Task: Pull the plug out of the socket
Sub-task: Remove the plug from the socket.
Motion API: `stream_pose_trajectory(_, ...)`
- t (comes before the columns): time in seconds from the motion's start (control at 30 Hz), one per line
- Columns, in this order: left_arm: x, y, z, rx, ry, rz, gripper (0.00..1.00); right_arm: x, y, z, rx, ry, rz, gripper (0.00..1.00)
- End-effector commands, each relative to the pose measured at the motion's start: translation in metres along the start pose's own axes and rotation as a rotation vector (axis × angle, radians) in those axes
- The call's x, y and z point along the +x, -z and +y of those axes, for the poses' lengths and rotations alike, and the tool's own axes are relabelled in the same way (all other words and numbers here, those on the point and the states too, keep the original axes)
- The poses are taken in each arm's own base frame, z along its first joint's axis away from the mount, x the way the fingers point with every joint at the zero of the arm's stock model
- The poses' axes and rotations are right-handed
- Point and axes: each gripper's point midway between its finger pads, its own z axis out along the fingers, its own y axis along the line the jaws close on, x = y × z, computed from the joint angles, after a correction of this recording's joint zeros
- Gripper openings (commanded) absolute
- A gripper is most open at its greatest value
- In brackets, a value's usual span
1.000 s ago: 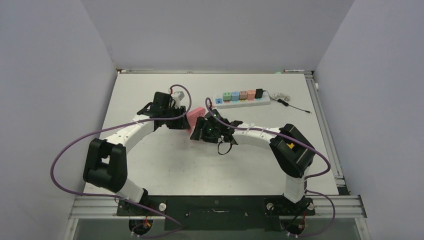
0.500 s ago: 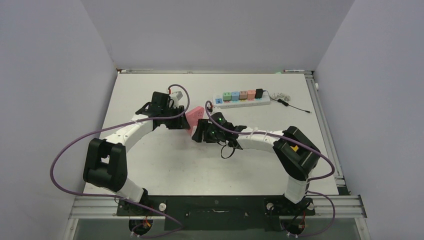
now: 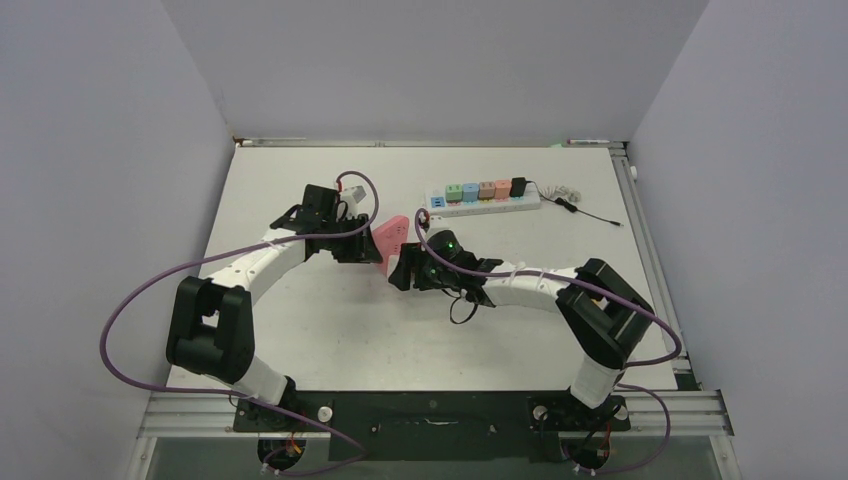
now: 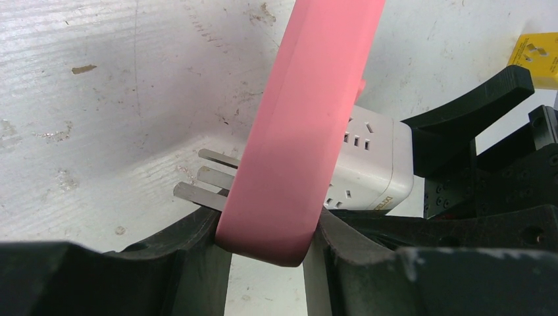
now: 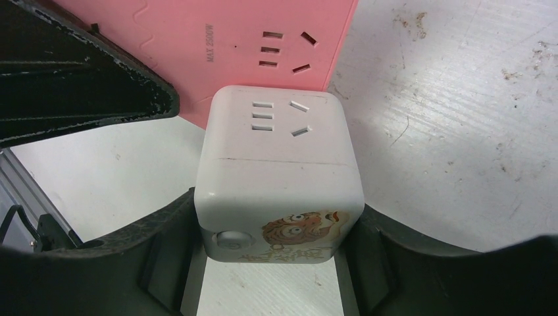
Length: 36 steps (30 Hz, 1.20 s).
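A flat pink socket (image 3: 392,235) is held off the table in the middle of the top view. My left gripper (image 4: 266,237) is shut on its lower edge (image 4: 309,131); three metal prongs (image 4: 204,178) stick out of its left face. A white cube plug (image 5: 279,171) with a tiger picture sits flush against the pink socket's face (image 5: 250,46). My right gripper (image 5: 276,243) is shut on the cube's two sides. In the top view the right gripper (image 3: 408,265) covers the cube, and the left gripper (image 3: 368,245) sits just left of the pink socket.
A white power strip (image 3: 483,196) with several coloured plugs lies at the back right, a thin black cable (image 3: 585,210) trailing from it. Purple cables loop round both arms. Grey walls close in the table on three sides.
The right arm's forearm and elbow have swung right and toward the near edge, and its gripper has shifted slightly the same way. Both grips hold, and the cube stays against the pink socket.
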Motion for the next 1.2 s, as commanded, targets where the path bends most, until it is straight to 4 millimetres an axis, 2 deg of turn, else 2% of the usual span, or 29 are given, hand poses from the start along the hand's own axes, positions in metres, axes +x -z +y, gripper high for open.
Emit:
stream_pose_trajectory(0.0,-0.035,0.009,-0.005,0.007,-0.040,-0.119,0.00,-0.018,0.016,0.035,-0.103,0.085,-0.061,0.05)
stream_pose_trajectory(0.23,-0.027,0.000,-0.011,0.037,-0.026,-0.090,0.00,-0.025,0.003,0.026,-0.001,-0.021,-0.051,0.05)
stream_pose_trajectory(0.57,-0.015,-0.010,-0.022,0.041,-0.053,-0.060,0.00,-0.017,-0.017,0.002,0.181,-0.146,0.009,0.05)
stream_pose_trajectory(0.73,-0.011,-0.012,-0.029,0.045,-0.072,-0.052,0.00,-0.021,-0.024,0.000,0.207,-0.195,-0.009,0.05)
stream_pose_trajectory(0.97,-0.011,-0.013,-0.029,0.044,-0.074,-0.047,0.00,-0.027,-0.025,-0.004,0.224,-0.176,-0.042,0.05)
stream_pose_trajectory(1.17,-0.015,-0.013,-0.025,0.035,-0.069,-0.048,0.00,-0.039,-0.012,0.006,0.126,-0.094,-0.133,0.05)
